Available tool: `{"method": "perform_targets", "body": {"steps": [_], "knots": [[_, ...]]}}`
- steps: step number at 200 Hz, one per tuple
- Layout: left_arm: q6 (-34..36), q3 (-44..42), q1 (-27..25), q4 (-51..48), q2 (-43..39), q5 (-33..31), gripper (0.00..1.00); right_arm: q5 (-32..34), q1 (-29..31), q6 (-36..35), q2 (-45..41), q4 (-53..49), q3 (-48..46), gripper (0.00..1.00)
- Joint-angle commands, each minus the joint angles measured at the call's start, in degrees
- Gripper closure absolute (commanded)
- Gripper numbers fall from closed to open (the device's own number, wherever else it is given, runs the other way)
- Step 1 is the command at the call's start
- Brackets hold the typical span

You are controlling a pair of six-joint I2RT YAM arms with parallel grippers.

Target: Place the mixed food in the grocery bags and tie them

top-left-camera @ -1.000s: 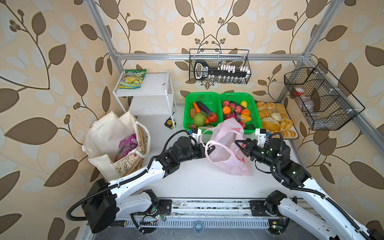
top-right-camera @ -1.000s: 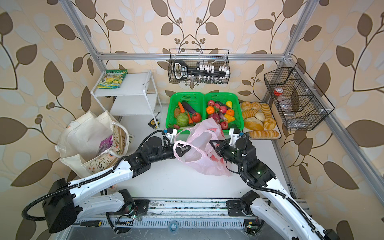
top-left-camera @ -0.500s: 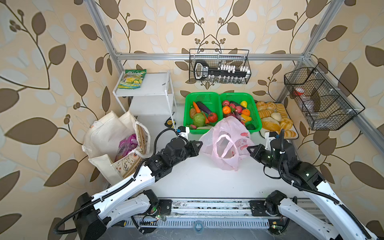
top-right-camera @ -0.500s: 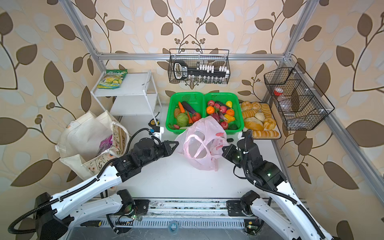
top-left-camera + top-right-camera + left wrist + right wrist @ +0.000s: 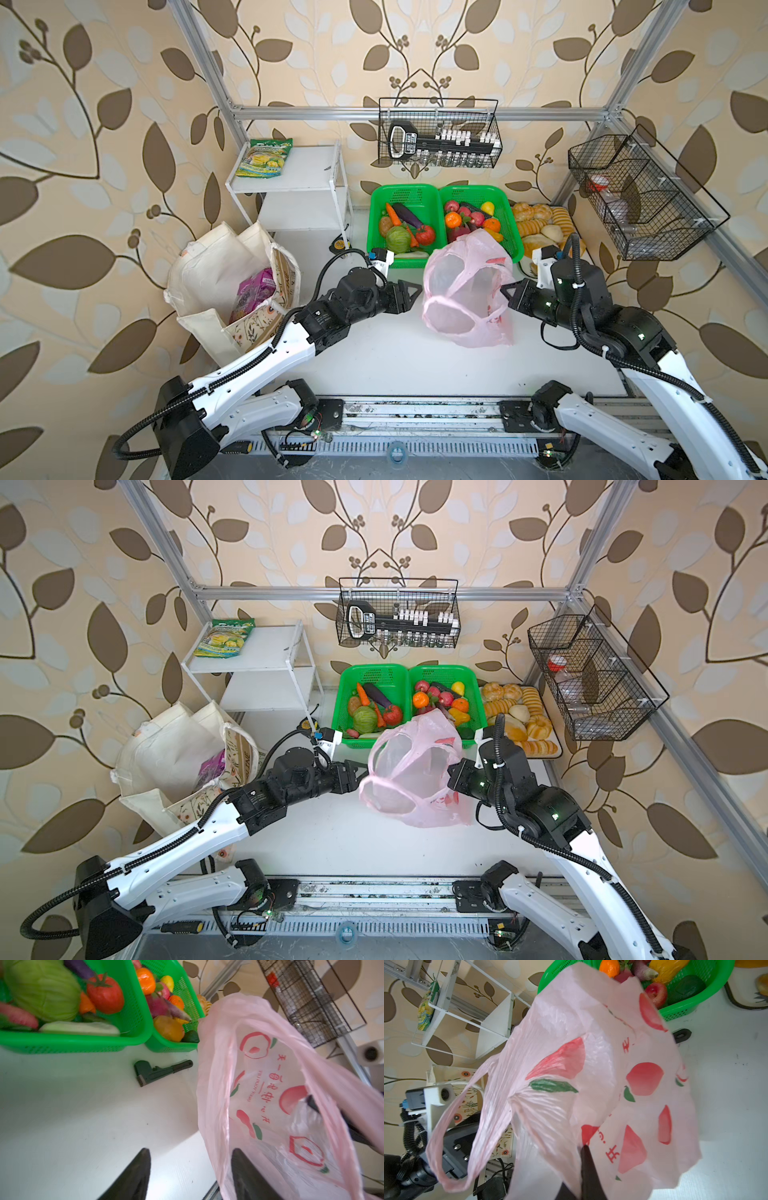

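Observation:
The thin pink plastic bag (image 5: 465, 291) (image 5: 415, 771) with red prints hangs open above the table. My right gripper (image 5: 505, 291) (image 5: 584, 1148) is shut on its rim. My left gripper (image 5: 411, 295) (image 5: 190, 1150) stands open at the bag's left edge, and the film (image 5: 270, 1084) lies beside one finger. The cream canvas tote (image 5: 216, 270) (image 5: 166, 746) stands at far left with the purple packet (image 5: 253, 291) inside. The cabbage (image 5: 397, 239) (image 5: 43, 989), the tomato (image 5: 425, 235) (image 5: 105, 994) and the potato (image 5: 384, 225) lie in the left green basket.
Two green baskets (image 5: 440, 191) of produce sit behind the bag, beside a tray of bread rolls (image 5: 540, 226). A white shelf (image 5: 299, 174) carries a yellow-green snack packet (image 5: 266, 158). A dark toy wrench (image 5: 162, 1072) lies on the table. Wire baskets (image 5: 640, 195) hang on the frame.
My left gripper let go of the bag, pulled away shut, then came back to the bag's left edge and opened. The right gripper carried the bag slightly right and back.

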Motion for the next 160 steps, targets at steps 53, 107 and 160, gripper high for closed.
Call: {"method": "perform_targets", "body": {"steps": [53,107,160], "knots": [[43.5,-6.3,-1.1,4.9,-11.6,5.1,0.15,-5.5,-0.4,-2.1,0.3,4.3,-4.4,1.00],[64.4,-4.4,-3.3,-2.6,-10.7,1.3,0.03,-7.4,-0.6,-3.7,1.3,5.6,-5.7,1.00],[74.8,-5.1,-3.4,-4.8,-11.7,-3.7,0.03,-8.8,-0.7,-4.1,0.8,8.3,-8.1,1.00]]}}
